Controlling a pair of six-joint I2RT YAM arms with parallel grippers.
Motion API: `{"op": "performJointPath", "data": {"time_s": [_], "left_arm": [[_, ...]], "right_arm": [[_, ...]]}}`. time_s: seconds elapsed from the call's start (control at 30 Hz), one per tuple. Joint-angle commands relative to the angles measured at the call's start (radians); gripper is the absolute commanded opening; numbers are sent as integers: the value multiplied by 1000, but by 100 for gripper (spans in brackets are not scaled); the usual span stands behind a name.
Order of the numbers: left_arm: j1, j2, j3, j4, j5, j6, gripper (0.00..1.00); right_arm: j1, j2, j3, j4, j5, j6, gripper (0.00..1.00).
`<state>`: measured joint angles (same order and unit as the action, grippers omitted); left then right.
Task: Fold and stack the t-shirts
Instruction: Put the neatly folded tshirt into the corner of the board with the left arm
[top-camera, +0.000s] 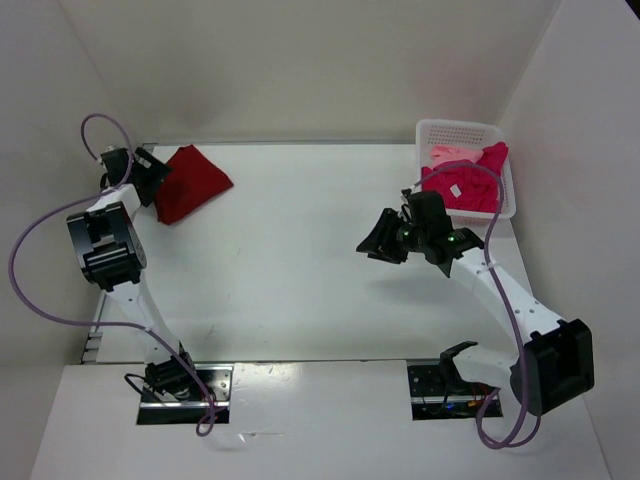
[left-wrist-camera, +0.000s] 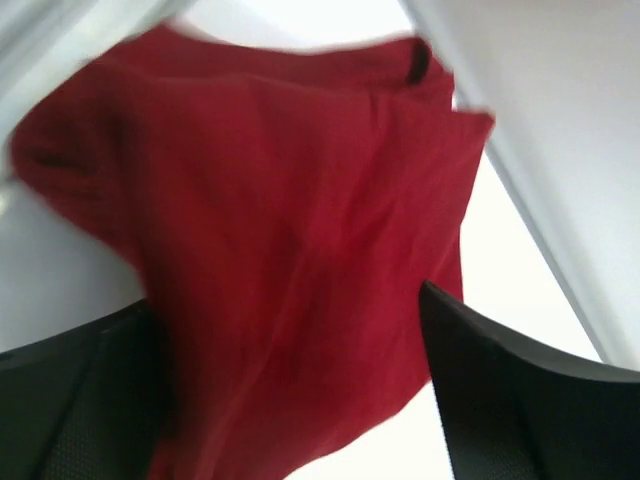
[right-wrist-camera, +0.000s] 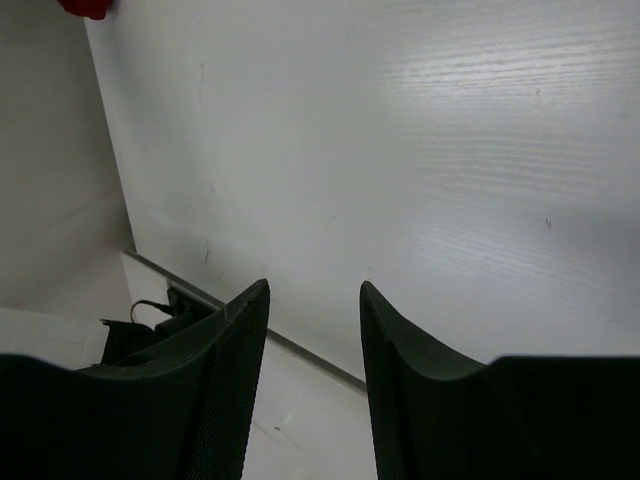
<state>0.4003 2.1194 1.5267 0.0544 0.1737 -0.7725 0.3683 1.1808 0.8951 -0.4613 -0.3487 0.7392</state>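
**Top external view**
- White table (top-camera: 300, 250): flat, walled on three sides.
- Dark red soft cloth t-shirt (top-camera: 192, 183): at the far left corner of the table. It is gathered into a compact, roughly four-cornered heap, and its left edge meets the left gripper.
- Left gripper (top-camera: 157, 177): black and two-fingered, at the far left corner, pointing at the dark red t-shirt. How far the jaws are open cannot be told from this view.
- Right gripper (top-camera: 378, 243): black and two-fingered, above bare table right of centre, pointing left. It is well apart from every shirt.
- White perforated plastic basket (top-camera: 455, 127): rectangular, at the far right corner.
- Bright magenta-pink t-shirt (top-camera: 470, 188): crumpled inside the basket, with a small white tag (top-camera: 452, 190) showing on it.
- Pale pink t-shirt (top-camera: 446, 153): also in the basket, at its far side, partly under the magenta one.

**Left wrist view**
- Left gripper (left-wrist-camera: 290, 300): the jaws are spread wide, with one black finger at each lower corner of the view.
- Dark red t-shirt (left-wrist-camera: 260, 200): fills most of the view, blurred, and lies in the gap between the fingers. The fingers are not closed on it, and whether the cloth touches either one cannot be told.

**Right wrist view**
- Right gripper (right-wrist-camera: 312, 295): the jaws are parted by a moderate gap with nothing between them, and only the table (right-wrist-camera: 400, 150) shows beyond.
- Dark red t-shirt (right-wrist-camera: 85, 7): a small corner shows at the top left edge of the view.
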Motion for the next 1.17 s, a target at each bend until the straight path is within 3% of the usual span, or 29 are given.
{"op": "performJointPath", "data": {"time_s": [0.0, 0.4, 0.43, 0.47, 0.9, 1.13], "left_arm": [[-12, -90, -51, 82, -49, -48, 100], [-12, -494, -352, 30, -217, -25, 100], [-12, -522, -366, 13, -224, -22, 100], [-12, -573, -387, -25, -226, -22, 100], [-49, -1019, -610, -373, -19, 100, 100], [-49, -1131, -704, -419, 40, 105, 100]], "right_arm": [[-6, -71, -30, -13, -34, -14, 47], [-6, -133, -67, -31, -3, -37, 54], [-6, -135, -67, -24, -3, -37, 92], [-6, -135, -67, -31, 27, -37, 100], [-6, -244, -92, -20, -49, -27, 100], [1, -260, -116, -11, -113, -27, 100]]}}
